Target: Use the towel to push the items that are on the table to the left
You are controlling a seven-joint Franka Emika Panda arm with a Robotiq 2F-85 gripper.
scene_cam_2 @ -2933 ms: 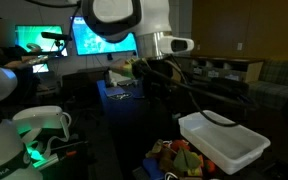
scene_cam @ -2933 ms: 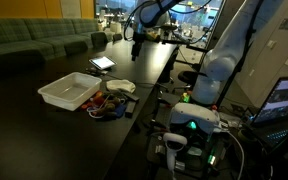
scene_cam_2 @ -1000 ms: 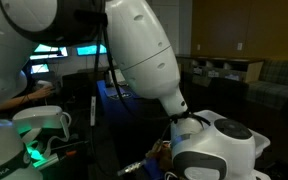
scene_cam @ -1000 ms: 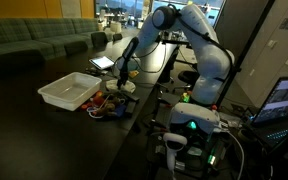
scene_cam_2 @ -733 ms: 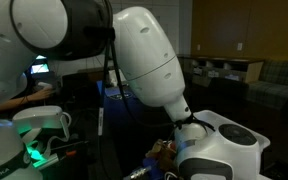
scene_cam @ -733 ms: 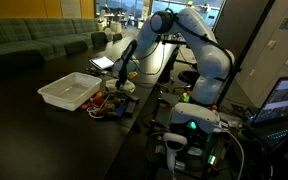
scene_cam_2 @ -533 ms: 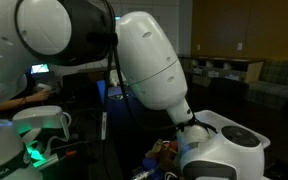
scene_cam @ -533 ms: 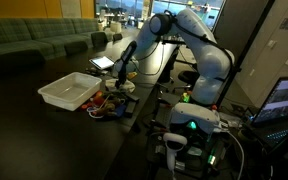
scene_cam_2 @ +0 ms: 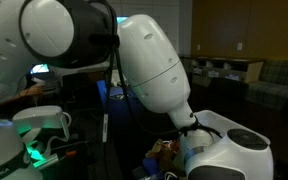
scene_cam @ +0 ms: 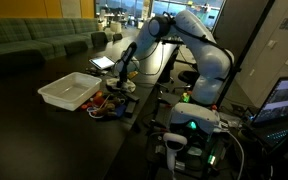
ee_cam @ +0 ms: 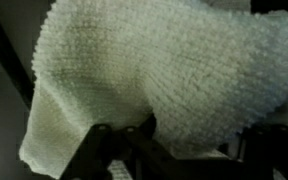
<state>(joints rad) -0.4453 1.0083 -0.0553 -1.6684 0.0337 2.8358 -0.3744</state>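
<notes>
- Gripper (scene_cam: pixel 118 78): lowered at the robot-side edge of the desk (scene_cam: pixel 29 130). In the wrist view its jaws stand apart with cloth between them, and no clamp shows.
- Towel (ee_cam: pixel 164 70): cream, knitted, bunched. It lies directly under the gripper at that same edge; its long axis cannot be told.
- Items (scene_cam: pixel 105 105): a mixed pile just beside the towel, further along the edge.
- Bin (scene_cam: pixel 71 92): white, beside the pile, further in from the edge.
- Judgement: the towel must be closed on before any push.

The room was dim, with brighter light far at the back. A green light (scene_cam: pixel 191 126) glowed low down. The big white arm (scene_cam_2: pixel 149 75) looked blurry up close. The towel (ee_cam: pixel 164 70) was fuzzy and out of focus.
</notes>
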